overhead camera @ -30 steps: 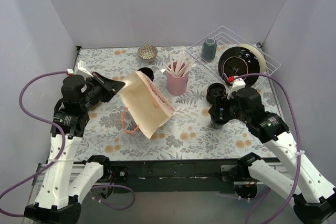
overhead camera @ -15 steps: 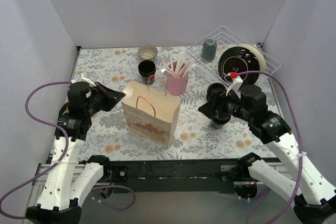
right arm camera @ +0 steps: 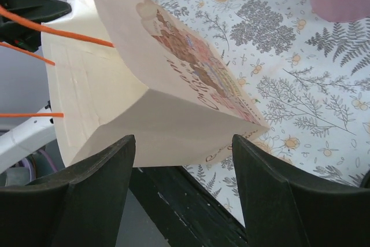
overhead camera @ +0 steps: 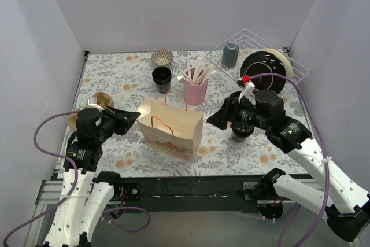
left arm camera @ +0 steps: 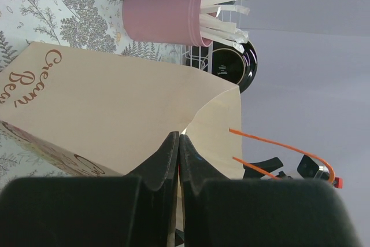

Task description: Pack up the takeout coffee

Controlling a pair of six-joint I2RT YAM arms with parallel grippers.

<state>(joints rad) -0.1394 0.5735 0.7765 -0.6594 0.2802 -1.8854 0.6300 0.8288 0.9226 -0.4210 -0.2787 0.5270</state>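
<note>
A tan paper bag [overhead camera: 172, 126] with orange handles stands upright in the middle of the table. My left gripper [overhead camera: 136, 115] is shut on its left top edge; in the left wrist view the fingertips [left arm camera: 178, 138] pinch the paper rim of the bag [left arm camera: 115, 108]. My right gripper [overhead camera: 216, 121] is open beside the bag's right side. In the right wrist view the bag [right arm camera: 150, 79] fills the space ahead of the spread right gripper [right arm camera: 183, 140], untouched. The takeout coffee [overhead camera: 233, 95] is partly hidden behind my right arm; much of it shows below the gripper.
A lidless black cup [overhead camera: 162, 77] and a patterned bowl [overhead camera: 162, 57] sit behind the bag. A pink cup of wooden stirrers [overhead camera: 195, 89] stands at centre back. A wire rack [overhead camera: 289, 65] at the back right holds a grey-blue tumbler [overhead camera: 230, 55] and a black plate [overhead camera: 261, 70]. Brown paper pieces [overhead camera: 102, 98] lie by my left arm.
The bag went from tilted and lifted to standing upright, a little nearer and to the right. My left arm dropped nearer with it. My right gripper swung left toward the bag.
</note>
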